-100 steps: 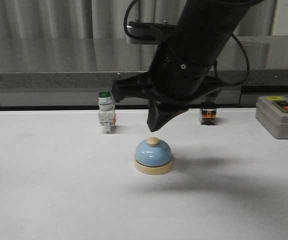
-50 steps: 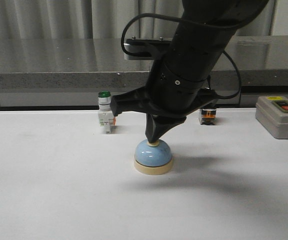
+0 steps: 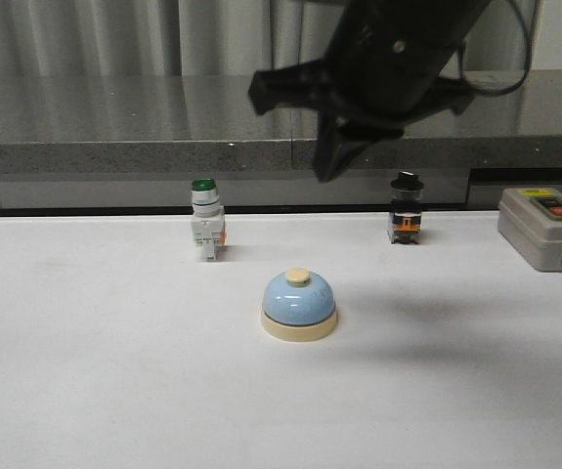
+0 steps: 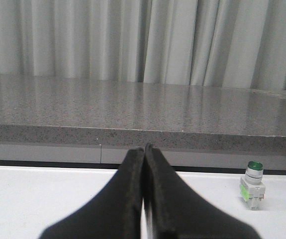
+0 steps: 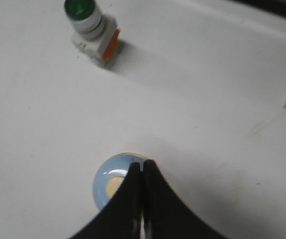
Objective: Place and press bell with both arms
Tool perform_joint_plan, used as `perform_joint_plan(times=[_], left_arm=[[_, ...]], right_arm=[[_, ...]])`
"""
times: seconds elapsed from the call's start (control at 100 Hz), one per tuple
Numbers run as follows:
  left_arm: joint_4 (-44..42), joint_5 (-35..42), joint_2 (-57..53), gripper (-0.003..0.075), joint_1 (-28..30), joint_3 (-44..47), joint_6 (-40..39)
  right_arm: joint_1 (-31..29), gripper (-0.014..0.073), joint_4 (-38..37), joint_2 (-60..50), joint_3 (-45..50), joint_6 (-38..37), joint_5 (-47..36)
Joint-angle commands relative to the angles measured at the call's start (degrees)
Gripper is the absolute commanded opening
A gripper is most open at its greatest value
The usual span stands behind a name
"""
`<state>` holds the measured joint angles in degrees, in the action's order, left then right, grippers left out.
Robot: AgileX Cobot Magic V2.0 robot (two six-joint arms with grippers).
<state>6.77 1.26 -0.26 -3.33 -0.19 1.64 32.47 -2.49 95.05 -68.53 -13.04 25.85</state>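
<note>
The light-blue bell [image 3: 299,303] with its cream knob stands on the white table, near the middle. My right gripper [image 3: 327,170] hangs high above it and slightly to the right, fingers pressed together and empty, not touching the bell. In the right wrist view the shut gripper [image 5: 142,164] partly covers the bell [image 5: 108,185] below. My left gripper [image 4: 143,148] shows only in the left wrist view; it is shut and empty, high over the table, facing the back ledge. The left arm is out of the front view.
A green-capped white push-button switch [image 3: 205,221] stands back left of the bell; it also shows in the left wrist view [image 4: 252,185] and the right wrist view [image 5: 90,27]. A black-capped switch [image 3: 406,208] stands back right. A grey control box [image 3: 544,227] sits at the right edge.
My right gripper came down onto the bell's knob half a second ago, then rose well clear of it and shifted slightly right. The bell has not moved.
</note>
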Motion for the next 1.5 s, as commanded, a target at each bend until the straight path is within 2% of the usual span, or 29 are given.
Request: perform_joint_plan(times=[0.0,0.32,0.7,1.0,1.22,1.49], left_arm=[[0.56,4.28,-1.79,-0.0021,0.03,3.22,-0.41],[0.56,4.28,-1.79,-0.0021,0.03,3.22,-0.41],[0.56,4.28,-1.79,-0.0021,0.03,3.22,-0.41],[0.56,4.28,-1.79,-0.0021,0.03,3.22,-0.41],[0.56,4.28,-1.79,-0.0021,0.03,3.22,-0.41],[0.56,4.28,-1.79,-0.0021,0.03,3.22,-0.41]], right_arm=[[-2.59,-0.0064,-2.81,-5.86,-1.30,0.35,-0.46],[-11.46,-0.0064,-7.09,-19.04,1.99,0.35,2.76],[-21.35,-0.0064,-7.69,-39.92,18.67,0.35,2.76],[-22.10,-0.0064,-7.69,-58.66,31.23,0.35,3.02],[-22.10,-0.0064,-7.69,-71.17,36.16,0.35,3.84],[-22.10,-0.0064,-7.69,-75.19,36.40,0.35,4.86]])
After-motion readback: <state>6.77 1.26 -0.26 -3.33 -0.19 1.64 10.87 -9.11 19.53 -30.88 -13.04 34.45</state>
